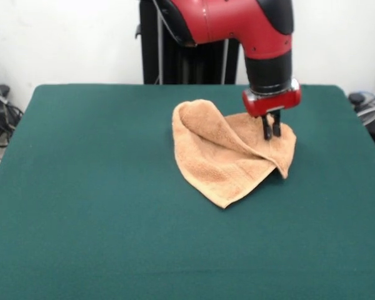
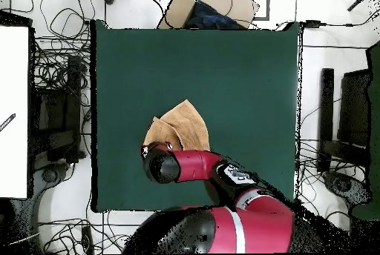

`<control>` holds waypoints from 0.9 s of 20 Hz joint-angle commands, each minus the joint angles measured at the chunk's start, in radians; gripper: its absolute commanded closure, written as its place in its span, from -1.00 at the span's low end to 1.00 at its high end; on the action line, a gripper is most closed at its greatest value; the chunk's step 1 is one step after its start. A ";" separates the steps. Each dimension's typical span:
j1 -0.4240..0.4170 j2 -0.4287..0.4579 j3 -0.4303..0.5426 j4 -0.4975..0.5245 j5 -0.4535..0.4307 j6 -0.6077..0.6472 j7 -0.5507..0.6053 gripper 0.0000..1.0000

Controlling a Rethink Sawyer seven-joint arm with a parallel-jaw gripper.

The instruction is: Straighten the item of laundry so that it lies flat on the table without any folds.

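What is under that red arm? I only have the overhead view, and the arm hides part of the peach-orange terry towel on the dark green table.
Observer: The front view shows the black gripper pointing straight down, right at the far edge of the peach-orange terry towel.
Operator: Is the towel flat there?
Observer: No. One side is folded over, and the fold rises off the dark green table in a curled ridge.
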 commanded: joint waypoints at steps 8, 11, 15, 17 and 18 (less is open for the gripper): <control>-0.008 -0.177 0.123 0.138 0.113 0.052 0.235 1.00; 0.006 -0.272 0.119 0.159 0.145 0.090 0.238 1.00; 0.009 -0.390 0.122 0.198 0.196 0.172 0.229 1.00; -0.005 -0.395 0.138 0.211 0.205 0.167 0.221 1.00; -0.007 -0.385 0.139 0.210 0.206 0.156 0.219 1.00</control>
